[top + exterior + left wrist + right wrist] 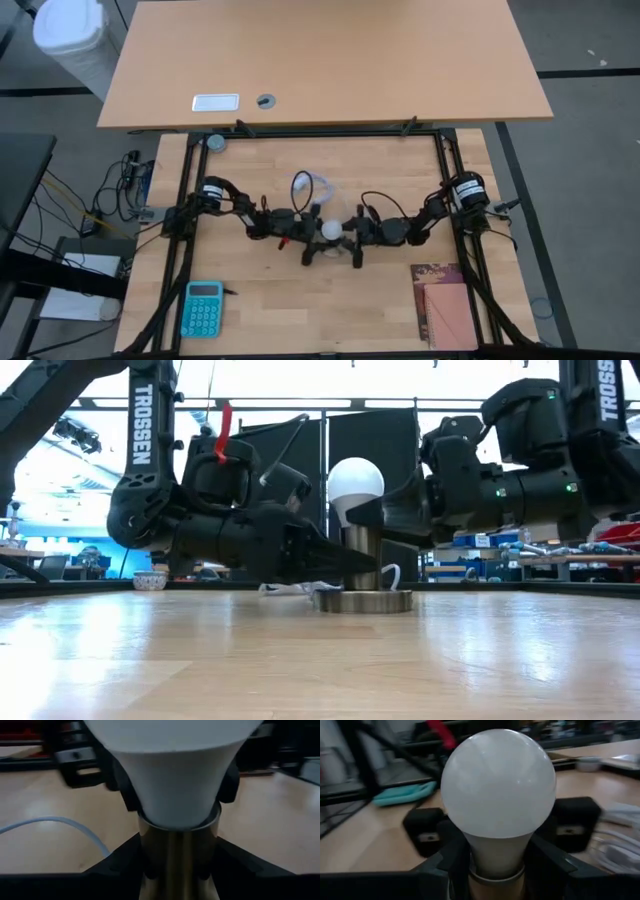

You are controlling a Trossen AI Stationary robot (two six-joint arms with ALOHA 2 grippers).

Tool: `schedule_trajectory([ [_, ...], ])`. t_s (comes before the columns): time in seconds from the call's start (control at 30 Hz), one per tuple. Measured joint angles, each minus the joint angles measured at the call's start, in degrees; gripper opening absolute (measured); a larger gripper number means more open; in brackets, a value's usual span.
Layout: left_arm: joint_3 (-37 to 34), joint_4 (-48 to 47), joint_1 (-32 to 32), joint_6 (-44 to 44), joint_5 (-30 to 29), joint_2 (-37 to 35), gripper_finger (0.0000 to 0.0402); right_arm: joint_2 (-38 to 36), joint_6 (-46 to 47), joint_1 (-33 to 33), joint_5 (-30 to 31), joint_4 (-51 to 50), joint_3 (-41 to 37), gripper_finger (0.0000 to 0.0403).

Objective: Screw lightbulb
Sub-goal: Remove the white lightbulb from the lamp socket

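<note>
The white lightbulb (356,482) stands upright with its narrow end in the brass tube of a socket (360,555). The socket's round flat base (362,601) rests on the table's middle. My left gripper (318,233) reaches in from the table's left and is shut on the socket tube. My right gripper (346,233) reaches in from the table's right and is shut on the bulb's tapering neck. The white cable (310,186) lies coiled just beyond the socket. My left gripper pinches the socket's brass tube (175,855) between its two fingers, just below the tube's rim. The fingers come in level from the table's left. The socket stands upright with its base on the table. My right gripper pinches the lightbulb's tapering neck (495,852) between its two fingers, below the round globe. The fingers come in level from the table's right. The bulb stands upright in the socket's top.
A teal calculator (203,308) lies at the near left and a reddish booklet (445,304) at the near right. A larger desk (320,60) stands beyond the far edge. A black frame (320,132) borders the table.
</note>
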Motion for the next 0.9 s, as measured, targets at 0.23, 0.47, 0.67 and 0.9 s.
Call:
schedule_trajectory([
  [0.23, -0.06, 0.66, 0.18, 0.36, 7.87, 0.00, 0.0194, 0.11, -1.07, -4.44, -16.44, 1.18, 0.25, 0.0165],
  [0.47, 0.02, 0.69, 0.16, 0.47, 8.18, 0.00, 0.0194, 0.15, -1.77, -5.77, -19.95, 1.37, 0.27, 0.0166],
  [0.67, 0.08, 0.64, 0.14, -0.02, 6.70, -0.06, 0.0194, 0.15, 0.25, -5.32, -16.76, 1.59, 0.27, 0.0188],
  [0.9, 0.13, 0.30, 0.10, 0.03, 3.92, -0.11, 0.0193, 0.20, 2.65, -4.15, -9.65, 0.35, 0.32, 0.0263],
])
